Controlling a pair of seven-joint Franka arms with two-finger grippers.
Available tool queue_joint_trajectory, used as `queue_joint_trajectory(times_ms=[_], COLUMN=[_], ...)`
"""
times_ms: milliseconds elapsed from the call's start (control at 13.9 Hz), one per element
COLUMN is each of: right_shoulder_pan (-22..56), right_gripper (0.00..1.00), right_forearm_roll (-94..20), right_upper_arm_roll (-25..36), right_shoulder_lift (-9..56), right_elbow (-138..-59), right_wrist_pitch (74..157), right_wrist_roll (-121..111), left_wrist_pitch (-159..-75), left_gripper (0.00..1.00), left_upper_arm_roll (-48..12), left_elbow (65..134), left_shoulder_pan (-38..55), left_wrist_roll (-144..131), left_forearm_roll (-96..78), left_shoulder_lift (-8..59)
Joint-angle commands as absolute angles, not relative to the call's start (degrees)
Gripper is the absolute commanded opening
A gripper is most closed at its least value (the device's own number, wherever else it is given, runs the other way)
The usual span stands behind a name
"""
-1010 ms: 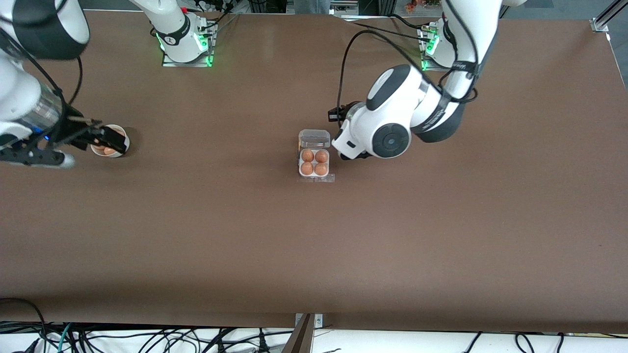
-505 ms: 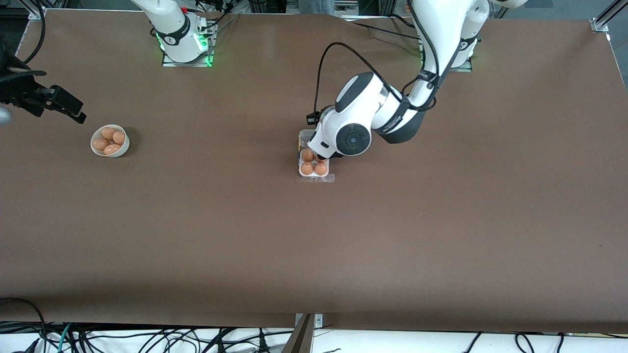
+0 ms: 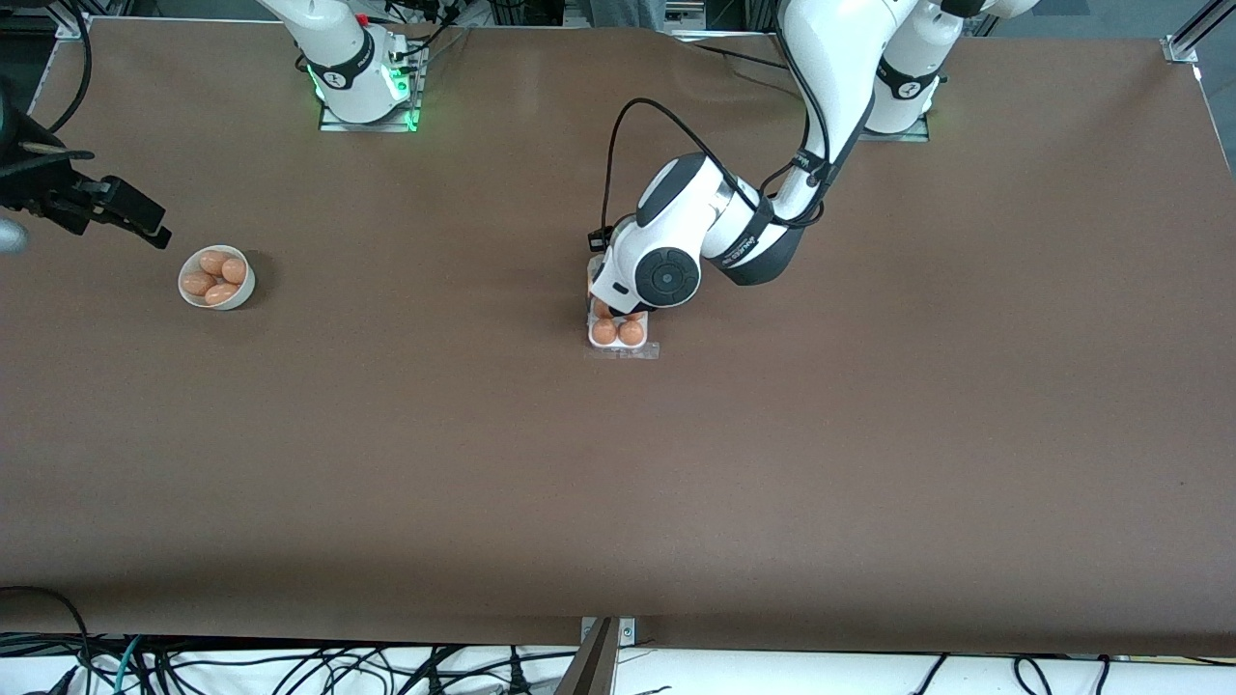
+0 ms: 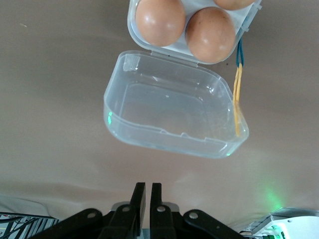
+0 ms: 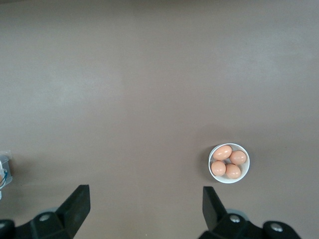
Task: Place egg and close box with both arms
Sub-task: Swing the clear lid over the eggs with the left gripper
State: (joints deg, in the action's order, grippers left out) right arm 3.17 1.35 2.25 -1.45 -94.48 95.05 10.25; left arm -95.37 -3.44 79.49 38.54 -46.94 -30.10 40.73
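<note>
Left gripper [image 4: 146, 191], fingers pressed together, hangs over the box's [image 4: 174, 112] open lid.

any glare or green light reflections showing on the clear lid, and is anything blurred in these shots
Left wrist view: the open lid carries small green glints at two rim corners, with a green glow on the table nearby; the eggs look sharp. Front view: green lights glow at the arm bases, and nothing looks blurred. Right wrist view: even light, and the bowl is crisp.

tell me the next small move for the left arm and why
Probably ease the shut left tool under the free edge of the clear hinged plastic lid and start folding it over. The small whitish four-cell egg box looks full of brown eggs, its lid lies open, and the tool is empty beside it.
</note>
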Motion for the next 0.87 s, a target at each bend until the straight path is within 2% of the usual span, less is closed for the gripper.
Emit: queue_joint_trajectory(times_ms=[0, 794], right_shoulder_pan=[3.0, 3.0], right_gripper=[1.00, 1.00], right_forearm_roll=[1.5, 1.5], right_upper_arm_roll=[2.0, 1.9], right_shoulder_lift=[-1.6, -1.5], right_elbow=[-94.9, -94.8], right_wrist_pitch=[95.5, 95.5], right_wrist_roll=[10.7, 10.5], left_wrist_pitch=[-96.7, -99.6], left_gripper=[0.11, 0.09], left_upper_arm_roll=[-2.6, -2.1], left_elbow=[78.0, 78.0], left_shoulder_pan=[39.7, 40.1], left_wrist_roll=[-48.1, -48.1], left_forearm_roll=[-31.7, -30.5], left_shoulder_lift=[42.4, 42.6])
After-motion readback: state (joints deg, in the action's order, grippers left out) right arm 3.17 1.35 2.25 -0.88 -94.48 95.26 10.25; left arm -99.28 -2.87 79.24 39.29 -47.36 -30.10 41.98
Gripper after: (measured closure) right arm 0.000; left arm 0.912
